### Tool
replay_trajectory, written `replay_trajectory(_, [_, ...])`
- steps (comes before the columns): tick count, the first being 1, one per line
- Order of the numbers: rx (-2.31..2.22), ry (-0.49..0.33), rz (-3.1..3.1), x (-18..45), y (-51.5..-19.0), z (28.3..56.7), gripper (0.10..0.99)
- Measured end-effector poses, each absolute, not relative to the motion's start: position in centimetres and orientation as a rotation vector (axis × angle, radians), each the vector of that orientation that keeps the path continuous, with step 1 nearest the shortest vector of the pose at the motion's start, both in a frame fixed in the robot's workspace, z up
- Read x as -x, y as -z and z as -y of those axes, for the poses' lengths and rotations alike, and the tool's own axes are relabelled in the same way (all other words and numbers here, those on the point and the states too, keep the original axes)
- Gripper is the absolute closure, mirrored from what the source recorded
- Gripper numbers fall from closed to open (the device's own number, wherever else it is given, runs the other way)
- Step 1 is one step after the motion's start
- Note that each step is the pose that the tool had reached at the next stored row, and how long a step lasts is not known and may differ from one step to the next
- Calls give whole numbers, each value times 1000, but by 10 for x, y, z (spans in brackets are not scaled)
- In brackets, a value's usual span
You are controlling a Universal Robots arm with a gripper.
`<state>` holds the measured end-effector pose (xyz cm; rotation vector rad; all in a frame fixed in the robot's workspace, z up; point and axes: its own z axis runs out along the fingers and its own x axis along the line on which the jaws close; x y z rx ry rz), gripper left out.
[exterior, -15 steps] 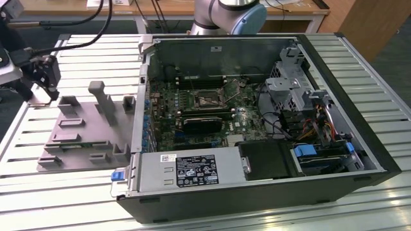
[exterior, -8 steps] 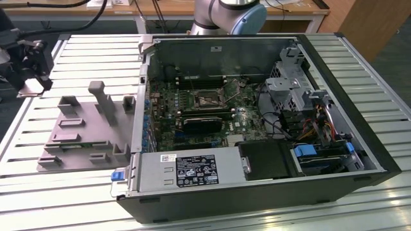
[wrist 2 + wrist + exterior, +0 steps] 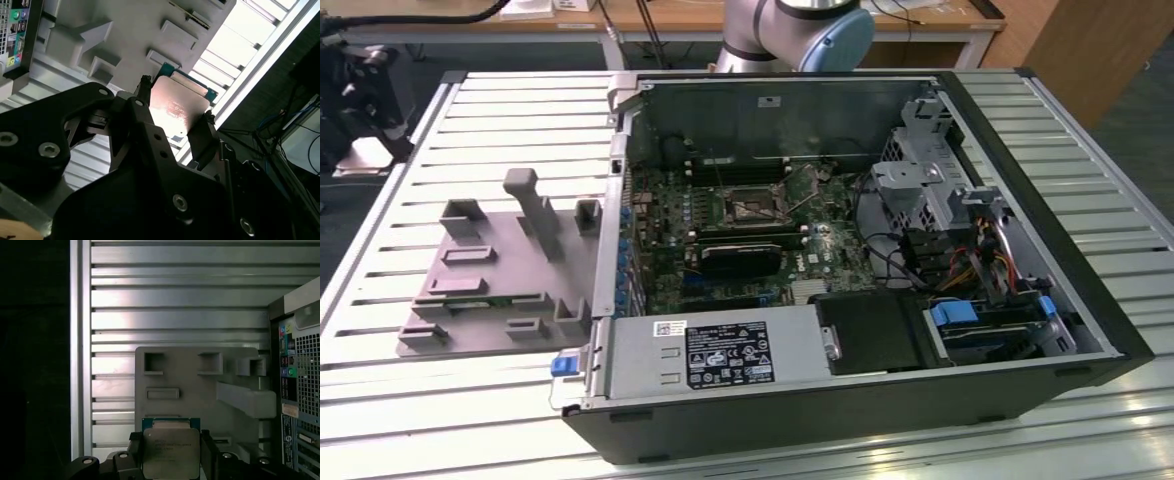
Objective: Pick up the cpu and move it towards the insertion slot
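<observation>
The cpu (image 3: 170,452) is a flat square chip with a silvery top and a thin green rim, and it sits between the two black fingers of my gripper (image 3: 171,455). In the second wrist view the cpu (image 3: 177,107) is clamped at two opposite edges by the gripper (image 3: 175,114). It hangs well above the grey fixture plate (image 3: 200,390). The insertion slot (image 3: 750,205) is a square socket with a shiny frame and a dark centre. It lies on the green motherboard inside the open computer case (image 3: 1067,300).
The grey fixture plate (image 3: 494,270) with raised blocks lies on the slatted metal table (image 3: 400,420), on the exterior view's left of the case. Inside the case are a power supply (image 3: 707,355), drive cages and cables. The arm's base (image 3: 801,30) stands behind the case.
</observation>
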<state>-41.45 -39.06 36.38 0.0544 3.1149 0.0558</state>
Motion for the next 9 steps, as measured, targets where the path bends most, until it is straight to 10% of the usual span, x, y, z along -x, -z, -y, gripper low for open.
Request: replay_trajectory(9, [-54, -56, -3108, 415, -386, 390, 545])
